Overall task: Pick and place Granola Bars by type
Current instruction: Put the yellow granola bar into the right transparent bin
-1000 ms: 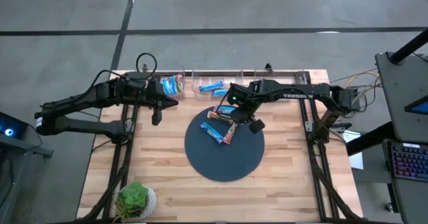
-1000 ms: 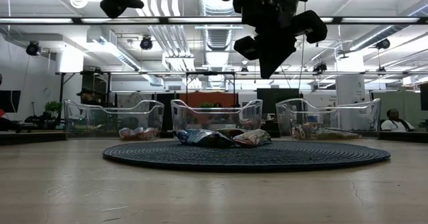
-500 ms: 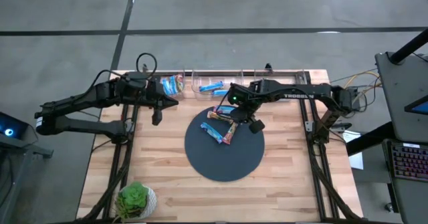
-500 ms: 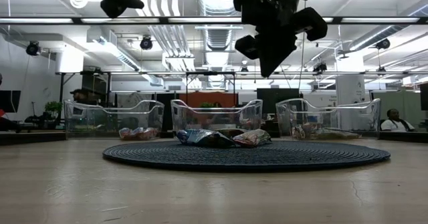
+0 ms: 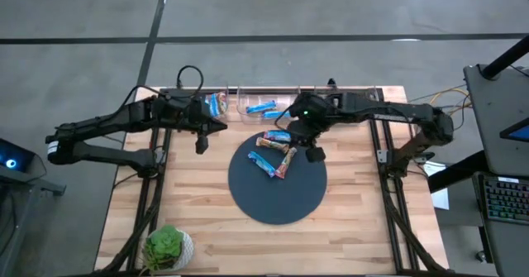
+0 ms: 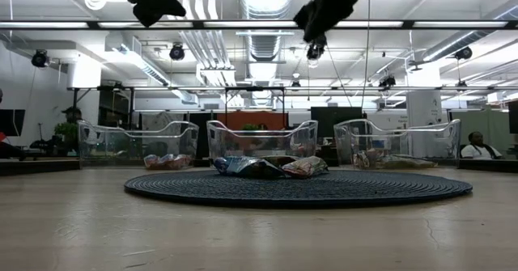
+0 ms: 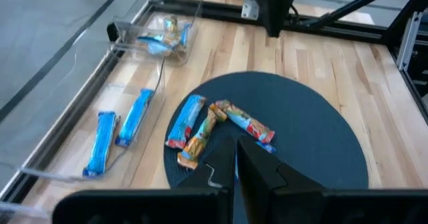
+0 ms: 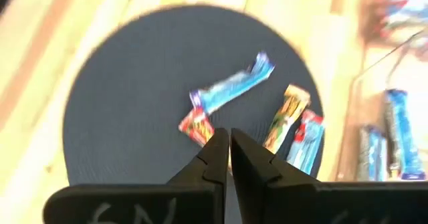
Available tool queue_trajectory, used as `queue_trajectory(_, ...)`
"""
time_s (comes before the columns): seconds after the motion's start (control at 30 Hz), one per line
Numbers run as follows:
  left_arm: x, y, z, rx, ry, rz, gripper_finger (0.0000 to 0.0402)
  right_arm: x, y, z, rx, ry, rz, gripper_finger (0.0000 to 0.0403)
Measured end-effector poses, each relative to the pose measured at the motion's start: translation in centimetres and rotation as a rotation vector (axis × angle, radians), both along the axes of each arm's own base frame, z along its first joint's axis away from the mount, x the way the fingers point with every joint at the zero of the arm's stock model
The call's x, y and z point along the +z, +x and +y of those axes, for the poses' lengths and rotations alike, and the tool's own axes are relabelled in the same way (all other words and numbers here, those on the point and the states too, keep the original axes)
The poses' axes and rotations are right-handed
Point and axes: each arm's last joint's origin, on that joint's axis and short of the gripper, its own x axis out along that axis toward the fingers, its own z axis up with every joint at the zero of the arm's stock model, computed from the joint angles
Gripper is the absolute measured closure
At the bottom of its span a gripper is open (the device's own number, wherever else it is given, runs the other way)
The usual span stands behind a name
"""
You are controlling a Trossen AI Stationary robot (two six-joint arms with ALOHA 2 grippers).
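Risen and shifted toward the bins since before, the closed, empty right pincer (image 5: 313,154) hangs beside the diagonal Granola Bars (image 5: 275,151) on the mat, nearer than the left arm.

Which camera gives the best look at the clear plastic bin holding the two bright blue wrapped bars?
The left wrist view: the clear plastic bin lies at its left side, both bright blue wrapped bars lying apart inside. The high view shows it small at the table's far edge. The low view shows its walls side-on, contents unclear. The right wrist view catches only part of it, both bars blurred.

Bright blue, blue-and-red and tan Granola Bars (image 5: 275,153) lie on a dark navy disc (image 5: 277,198) atop pale wood table (image 5: 364,219).
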Motion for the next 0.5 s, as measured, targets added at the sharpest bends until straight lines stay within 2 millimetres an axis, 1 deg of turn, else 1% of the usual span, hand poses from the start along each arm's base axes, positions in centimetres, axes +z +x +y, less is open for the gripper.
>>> queue_trajectory(0.27,0.0,1.5,0.4,-0.020,0.051,-0.042,0.0402,3.0,-2.3,0.4,-0.066,0.030,-0.094,0.0394)
queue_trajectory(0.5,-0.2,2.9,0.8,-0.016,0.037,-0.067,0.0402,4.4,-3.7,0.6,-0.090,0.039,-0.141,0.0394)
